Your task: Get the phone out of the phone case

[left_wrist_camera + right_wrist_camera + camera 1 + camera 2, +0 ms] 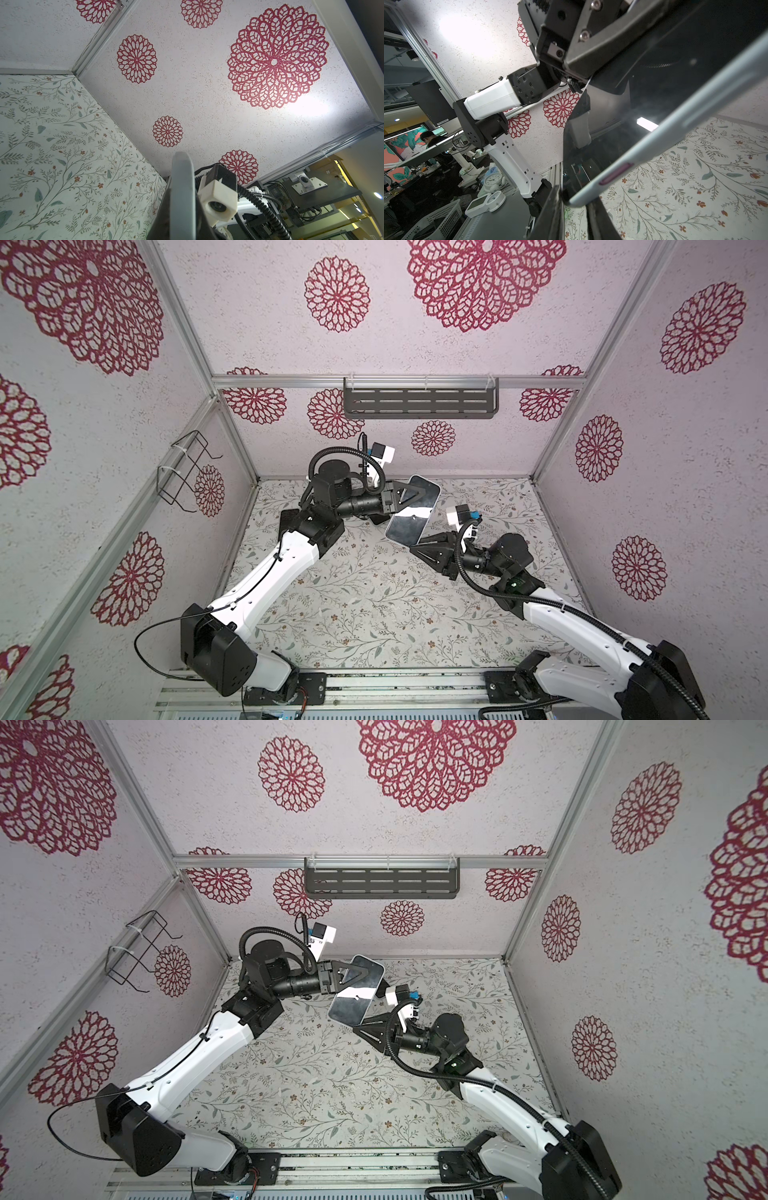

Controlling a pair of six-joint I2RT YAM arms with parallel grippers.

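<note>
None of the removal looked done: the phone (411, 512) sat fully inside its pale case (675, 131), held clear of the worktop (374, 614) toward its 12 o'clock side, so the whole separation was left to do. Left jaws were clamped on the phone's 1 o'clock end. Right jaws were closed around its 7 o'clock corner, seemingly pinching it. Its long axis ran from 1 to 7 o'clock in both top views, glossy screen facing up. Which end was the top could not be told.
</note>
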